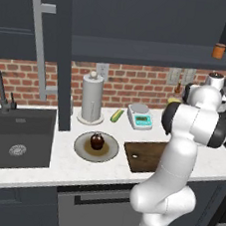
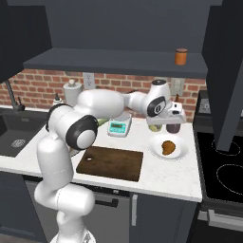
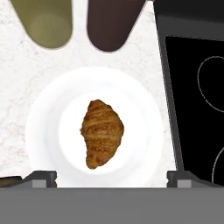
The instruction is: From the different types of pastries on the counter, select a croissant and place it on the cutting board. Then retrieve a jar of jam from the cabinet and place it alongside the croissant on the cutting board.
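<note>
A golden-brown croissant (image 3: 101,132) lies in the middle of a white plate (image 3: 43,131) on the counter, beside the stove. My gripper (image 3: 112,177) hangs straight above it, open, with one fingertip on each side of the plate and nothing between them. From the right base view the gripper (image 2: 164,124) hovers over the croissant (image 2: 167,147). The dark wooden cutting board (image 2: 110,163) lies bare at the counter's front, left of the plate. An orange-brown jar of jam (image 2: 181,56) stands on the open cabinet shelf above; the jar (image 1: 219,50) is at the shelf's right end.
An olive bottle (image 3: 43,22) and a dark bottle (image 3: 111,22) stand just behind the plate. The black stove (image 3: 197,109) borders it. Further left are a scale (image 1: 139,116), a paper towel holder (image 1: 92,97), a plate with a dark pastry (image 1: 97,142) and the sink (image 1: 16,138). Cabinet doors stand open.
</note>
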Motion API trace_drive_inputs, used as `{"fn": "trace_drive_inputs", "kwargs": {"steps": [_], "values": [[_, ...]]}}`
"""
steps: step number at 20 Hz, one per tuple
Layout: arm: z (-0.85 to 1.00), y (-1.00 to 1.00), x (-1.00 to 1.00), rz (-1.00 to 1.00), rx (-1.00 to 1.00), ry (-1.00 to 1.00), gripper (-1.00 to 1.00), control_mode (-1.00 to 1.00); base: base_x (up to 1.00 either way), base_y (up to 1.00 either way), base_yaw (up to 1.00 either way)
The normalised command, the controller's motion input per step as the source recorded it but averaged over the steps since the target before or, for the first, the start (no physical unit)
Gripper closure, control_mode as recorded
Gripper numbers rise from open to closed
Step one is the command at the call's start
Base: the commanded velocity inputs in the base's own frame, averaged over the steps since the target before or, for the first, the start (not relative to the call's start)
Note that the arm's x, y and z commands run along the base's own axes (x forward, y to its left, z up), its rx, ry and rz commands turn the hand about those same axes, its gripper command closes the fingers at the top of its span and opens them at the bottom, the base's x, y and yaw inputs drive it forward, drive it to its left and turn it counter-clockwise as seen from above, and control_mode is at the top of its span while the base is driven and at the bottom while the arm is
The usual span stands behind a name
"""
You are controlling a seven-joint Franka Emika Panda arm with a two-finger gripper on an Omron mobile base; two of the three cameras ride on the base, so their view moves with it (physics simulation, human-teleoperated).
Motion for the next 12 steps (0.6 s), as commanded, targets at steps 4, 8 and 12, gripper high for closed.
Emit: {"fn": "trace_drive_inputs", "kwargs": {"steps": [4,8,12], "values": [[-0.09,-0.03,0.00,0.00,0.00,0.01,-1.00,-1.00,0.00,0.00,0.00],[-0.29,-0.01,0.00,0.00,0.00,0.00,-1.00,-1.00,0.00,0.00,0.00],[-0.31,0.00,0.02,0.02,0.00,0.00,-1.00,-1.00,0.00,0.00,0.00]]}}
